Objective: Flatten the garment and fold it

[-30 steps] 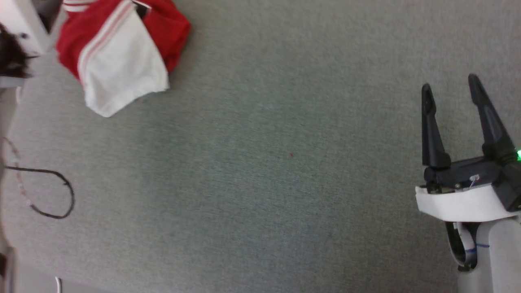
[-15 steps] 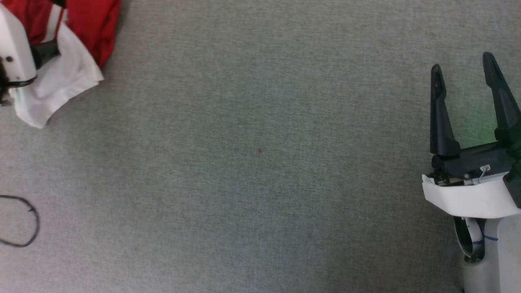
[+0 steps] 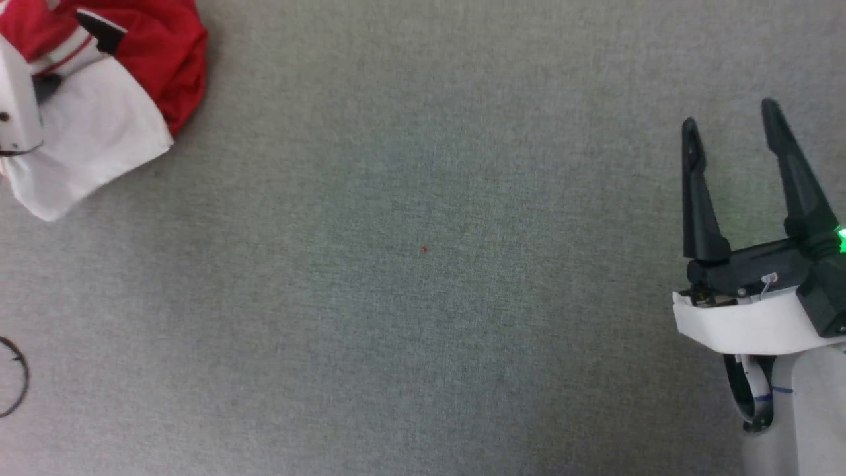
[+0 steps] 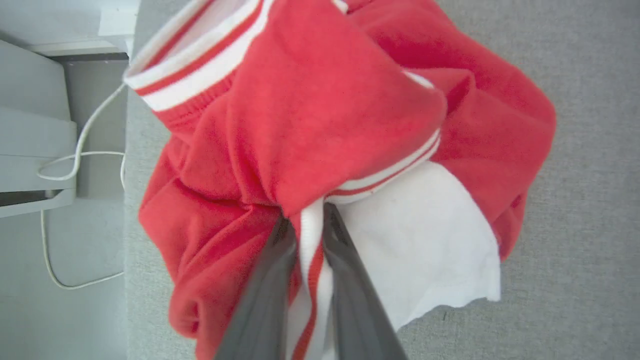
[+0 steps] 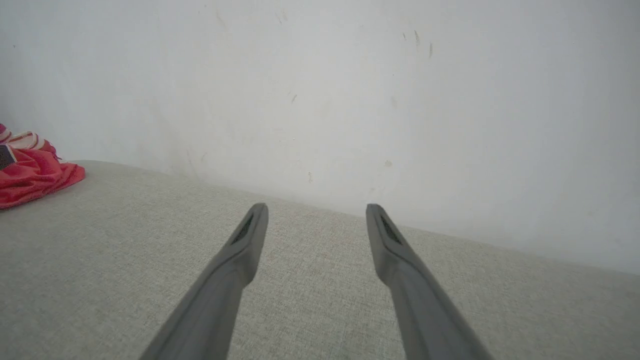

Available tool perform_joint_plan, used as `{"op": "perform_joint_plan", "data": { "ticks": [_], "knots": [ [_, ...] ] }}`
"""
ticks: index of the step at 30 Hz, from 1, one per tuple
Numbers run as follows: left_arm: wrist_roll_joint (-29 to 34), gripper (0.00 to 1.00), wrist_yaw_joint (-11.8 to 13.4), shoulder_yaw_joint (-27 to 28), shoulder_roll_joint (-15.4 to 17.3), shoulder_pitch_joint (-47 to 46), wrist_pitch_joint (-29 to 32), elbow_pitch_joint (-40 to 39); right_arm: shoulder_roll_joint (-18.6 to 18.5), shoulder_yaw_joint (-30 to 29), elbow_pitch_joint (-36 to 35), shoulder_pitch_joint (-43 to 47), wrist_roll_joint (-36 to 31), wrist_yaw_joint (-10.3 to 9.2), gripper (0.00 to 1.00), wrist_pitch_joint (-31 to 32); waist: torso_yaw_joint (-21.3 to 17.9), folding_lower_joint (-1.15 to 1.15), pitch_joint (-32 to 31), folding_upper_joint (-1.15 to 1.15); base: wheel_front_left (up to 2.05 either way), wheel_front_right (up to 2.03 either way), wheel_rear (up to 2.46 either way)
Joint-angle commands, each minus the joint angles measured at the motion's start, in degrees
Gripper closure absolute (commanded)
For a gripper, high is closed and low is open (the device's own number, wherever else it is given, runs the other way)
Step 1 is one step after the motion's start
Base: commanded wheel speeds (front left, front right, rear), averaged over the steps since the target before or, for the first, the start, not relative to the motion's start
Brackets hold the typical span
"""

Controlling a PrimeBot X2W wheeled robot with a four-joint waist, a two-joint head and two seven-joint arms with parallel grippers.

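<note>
1. You see the garment (image 3: 112, 92) bunched on the counter (image 3: 423, 297), upper left of the head view.
2. Your right end effector (image 3: 727, 122) stands at the right edge, well apart.
3. Left wrist view: its trim lies between the fingers of your left end effector (image 4: 309, 220).

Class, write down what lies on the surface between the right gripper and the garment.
Head view: bare grey surface, save one tiny red speck, from the garment to the right gripper.
</note>
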Motion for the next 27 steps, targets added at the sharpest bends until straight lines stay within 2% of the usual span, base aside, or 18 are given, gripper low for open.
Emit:
{"op": "perform_joint_plan", "data": {
  "ticks": [1, 5, 12, 19, 27],
  "knots": [
    [0.65, 1.00, 0.07, -0.82, 1.17, -0.45, -1.03, -0.95, 0.18, 0.03, 0.51, 0.68, 0.55, -0.03, 0.00, -0.27, -0.04, 0.00, -4.73, 0.00, 0.00, 0.00, 0.00],
    [1.17, 1.00, 0.07, -3.70, 2.88, -2.19, -2.85, -5.02, 0.60, -0.16, 1.66, 2.65, 1.30, -0.03, 0.00, -0.27, -0.35, 0.00, -10.01, 0.00, 0.00, 0.00, 0.00],
    [1.07, 1.00, 0.07, -11.00, 3.80, -4.98, -3.94, -16.00, 0.83, -0.63, 2.88, 6.10, 3.48, -0.03, 0.00, -0.27, -1.69, 0.00, -17.21, 0.00, 0.00, 0.00, 0.00],
    [-1.37, 1.00, 0.07, -19.11, 2.05, -7.14, -4.44, -26.08, 0.85, -0.59, 3.95, 8.57, 5.76, -0.03, 0.00, -0.27, -5.60, 0.00, -21.31, 0.00, 0.00, 0.00, 0.00],
    [-3.42, 1.00, 0.07, -28.24, -2.16, -8.30, -5.74, -32.45, 0.86, -0.46, 4.38, 9.47, 7.15, -0.03, 0.00, -0.27, -13.16, 0.00, -22.27, 0.00, 0.00, 0.00, 0.00]
  ]
}}
